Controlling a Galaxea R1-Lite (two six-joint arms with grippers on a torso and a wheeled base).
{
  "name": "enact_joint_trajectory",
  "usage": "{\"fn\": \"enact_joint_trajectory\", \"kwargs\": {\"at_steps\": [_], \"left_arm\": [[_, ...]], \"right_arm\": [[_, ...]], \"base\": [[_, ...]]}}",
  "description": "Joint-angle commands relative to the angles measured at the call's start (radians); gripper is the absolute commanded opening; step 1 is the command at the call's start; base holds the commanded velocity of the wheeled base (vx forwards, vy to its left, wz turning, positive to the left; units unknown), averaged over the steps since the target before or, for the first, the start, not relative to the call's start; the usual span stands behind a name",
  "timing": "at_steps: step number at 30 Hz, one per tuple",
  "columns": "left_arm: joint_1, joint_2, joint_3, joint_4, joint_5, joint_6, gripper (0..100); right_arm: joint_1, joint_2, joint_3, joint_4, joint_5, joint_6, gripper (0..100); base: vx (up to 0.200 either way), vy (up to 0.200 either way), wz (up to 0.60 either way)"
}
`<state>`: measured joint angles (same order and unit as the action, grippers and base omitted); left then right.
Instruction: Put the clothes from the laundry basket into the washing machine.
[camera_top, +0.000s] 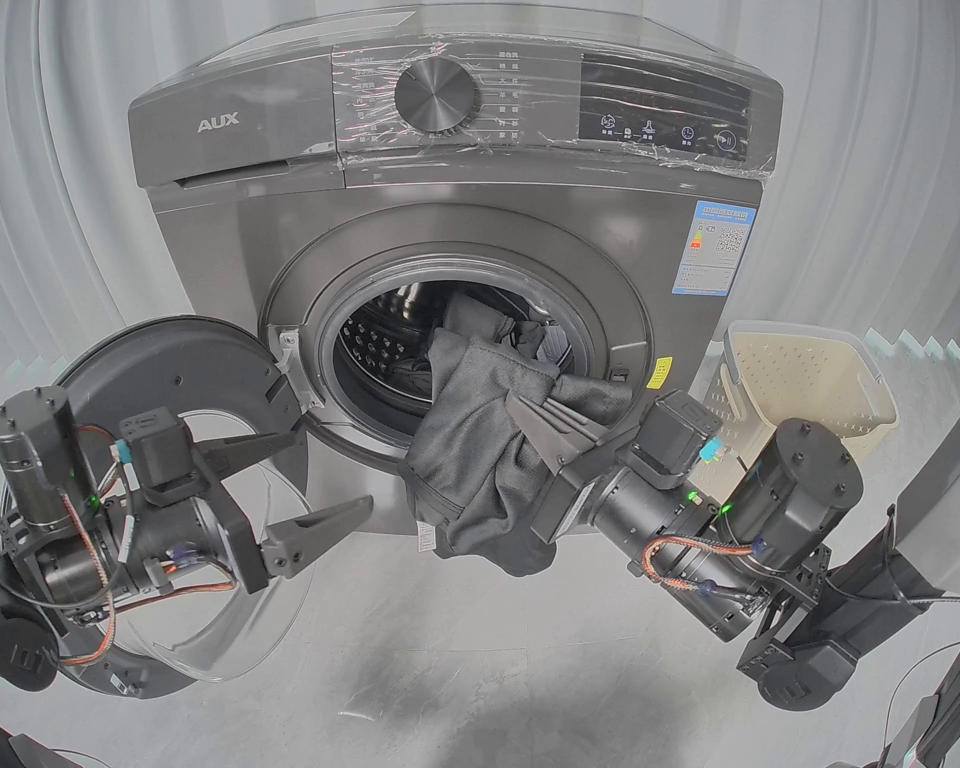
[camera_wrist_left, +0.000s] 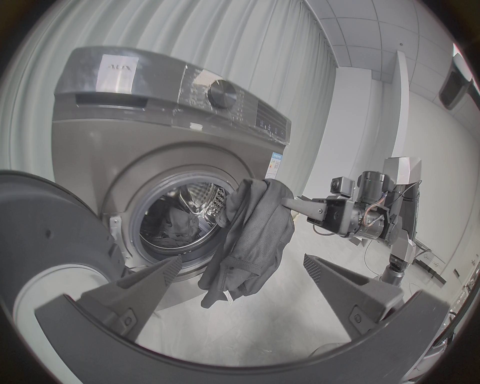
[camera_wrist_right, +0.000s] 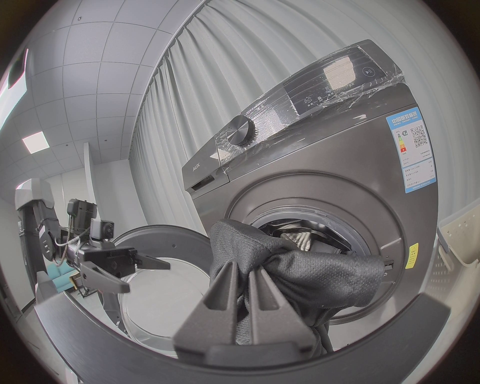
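A dark grey garment (camera_top: 480, 450) hangs in front of the washing machine (camera_top: 240, 240) opening, outside the drum. My right gripper (camera_top: 535, 412) is shut on the garment just in front of the opening; its fingers (camera_wrist_right: 250, 295) pinch the cloth (camera_wrist_right: 300, 275). More dark clothes (camera_wrist_left: 170, 225) lie inside the drum. From the left wrist the garment (camera_wrist_left: 250, 240) droops below my right gripper (camera_wrist_left: 290, 202). My left gripper (camera_top: 300, 480) stands open and empty, left of the opening, before the swung-open door (camera_top: 180, 370). A cream laundry basket (camera_top: 800, 380) stands to the machine's right.
The round door (camera_wrist_right: 165, 260) is swung wide to the left, close behind my left arm. Pale curtains (camera_top: 870, 200) hang behind the machine. Bare grey floor (camera_top: 450, 660) lies in front of it.
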<state>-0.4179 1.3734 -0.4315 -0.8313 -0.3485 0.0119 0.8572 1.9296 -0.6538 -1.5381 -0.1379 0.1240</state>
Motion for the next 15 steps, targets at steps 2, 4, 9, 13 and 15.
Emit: {"fn": "enact_joint_trajectory", "kwargs": {"at_steps": [2, 4, 9, 13, 15], "left_arm": [[-0.033, 0.162, -0.029, -0.049, -0.003, -0.004, 100], [-0.035, 0.182, -0.035, -0.062, -0.007, -0.009, 100], [-0.068, 0.251, -0.044, -0.124, -0.014, -0.026, 100], [-0.078, 0.297, -0.056, -0.154, -0.014, -0.027, 100], [-0.078, 0.325, -0.066, -0.172, -0.014, -0.029, 100]], "right_arm": [[-0.001, 0.005, -0.003, 0.001, 0.0, 0.0, 0], [-0.001, 0.008, -0.003, 0.0, 0.0, 0.0, 0], [0.0, 0.009, -0.003, 0.001, 0.0, 0.0, 0], [0.003, 0.016, -0.003, 0.0, 0.0, 0.0, 0], [0.005, 0.016, -0.003, 0.0, 0.0, 0.0, 0]], "base": [[0.0, 0.0, 0.0], [0.0, 0.0, 0.0], [0.0, 0.0, 0.0], [0.0, 0.0, 0.0], [0.0, 0.0, 0.0]]}}
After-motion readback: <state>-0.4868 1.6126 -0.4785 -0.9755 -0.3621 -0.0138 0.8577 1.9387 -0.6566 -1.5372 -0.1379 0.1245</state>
